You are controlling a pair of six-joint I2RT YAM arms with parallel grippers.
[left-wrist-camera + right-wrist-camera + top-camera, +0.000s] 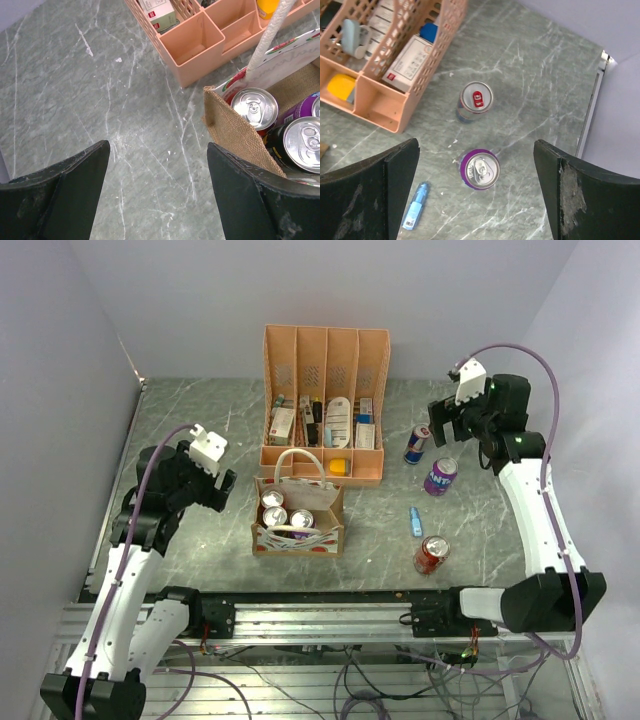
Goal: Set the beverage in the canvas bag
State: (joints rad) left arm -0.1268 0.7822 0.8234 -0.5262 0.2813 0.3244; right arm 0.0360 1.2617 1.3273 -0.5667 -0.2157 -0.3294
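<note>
The top external view showed the whole layout. The canvas bag (298, 520) stood upright on the tabletop (200, 410), just in front of the peach file organiser (322, 405). Three can tops (274, 517) were visible inside the bag. Three more beverages stood outside it to the right: a slim blue-and-silver can (416, 444), a purple can (440, 476) near it, and a red can (431, 554) closer to the near edge. A small blue tube (415, 521) lay between the purple can and the red can. The left arm (130, 550) reached toward the bag's left side. The right arm (535, 510) reached over the two far cans.

The left wrist view supplied detail that the overhead view lacked. The left fingers (65, 195) stood wide apart with nothing between them, above bare tabletop. The bag's frayed corner (235, 135) lay just beside the right-hand finger. One white handle (270, 40) and three silver can lids (256, 107) showed inside the bag. None of the outside cans appeared here.

The right wrist view showed the right fingers (370, 195) likewise spread wide and clear of any object. The purple can (480, 170) stood upright directly below the gap, untouched. The slim can (476, 100) stood just beyond it, apart from it. The blue tube (415, 206) lay near the left-hand finger. The bag and the red can were outside this view.
</note>
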